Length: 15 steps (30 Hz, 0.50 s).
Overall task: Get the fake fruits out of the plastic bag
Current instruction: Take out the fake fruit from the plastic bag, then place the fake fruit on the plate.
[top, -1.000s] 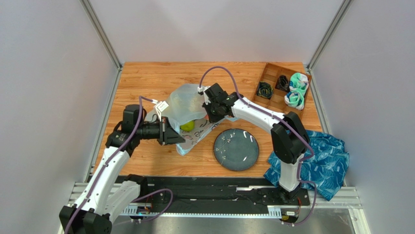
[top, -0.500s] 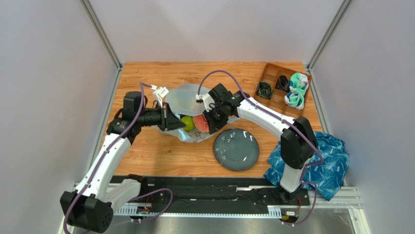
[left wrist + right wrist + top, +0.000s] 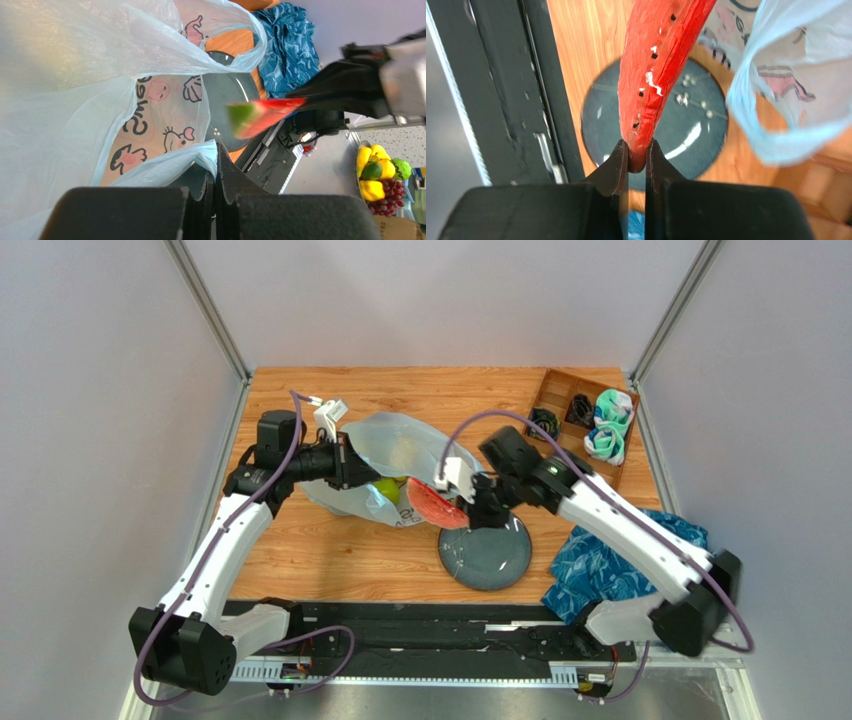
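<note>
We see a crinkly translucent plastic bag [image 3: 400,445], a glossy watermelon slice [image 3: 661,65], a shiny glazed plate [image 3: 490,560], a wood-grain table [image 3: 330,550].

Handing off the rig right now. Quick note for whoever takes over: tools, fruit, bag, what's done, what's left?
Left tool: shut on the rim of the plastic bag, holding its mouth open toward the right arm.
Right tool: shut on the watermelon slice, gripped by one end; the slice is clear of the bag and held above the plate.
Done: the slice is out of the bag but not yet set down.
Left: release the slice, probably onto the plate, then go back in. At least one green fruit and something yellow show inside the bag; anything else in there can't be seen.
</note>
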Available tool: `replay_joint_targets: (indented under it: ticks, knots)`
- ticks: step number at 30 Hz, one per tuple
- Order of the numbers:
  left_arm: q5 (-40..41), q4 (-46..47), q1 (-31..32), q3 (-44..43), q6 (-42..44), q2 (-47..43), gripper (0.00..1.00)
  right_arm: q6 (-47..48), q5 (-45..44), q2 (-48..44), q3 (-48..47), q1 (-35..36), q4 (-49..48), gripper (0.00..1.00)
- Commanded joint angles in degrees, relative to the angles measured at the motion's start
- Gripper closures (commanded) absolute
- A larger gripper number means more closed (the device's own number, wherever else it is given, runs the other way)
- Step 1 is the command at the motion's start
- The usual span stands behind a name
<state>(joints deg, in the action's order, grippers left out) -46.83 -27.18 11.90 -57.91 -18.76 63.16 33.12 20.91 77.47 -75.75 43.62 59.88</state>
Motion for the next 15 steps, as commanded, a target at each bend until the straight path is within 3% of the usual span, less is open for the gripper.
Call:
replay_joint_targets:
  ticks: [1, 6, 15]
  knots:
    - [0.77, 1.43, -0.74, -2.56, 0.48, 0.21, 1.00, 14.85, -4.72, -12.32, 9.46, -0.11, 1.03, 1.00]
    - [0.25, 0.46, -0.91, -2.38, 0.66, 0.04, 1.00, 18.46, -12.29, -18.67, 17.37, -3.18, 2.09, 1.00]
    - [0.07, -0.33, -1.44, -0.89, 1.62, -1.01, 1.00, 22.42, -21.86, -12.00, 26.79, -7.05, -12.93, 1.00]
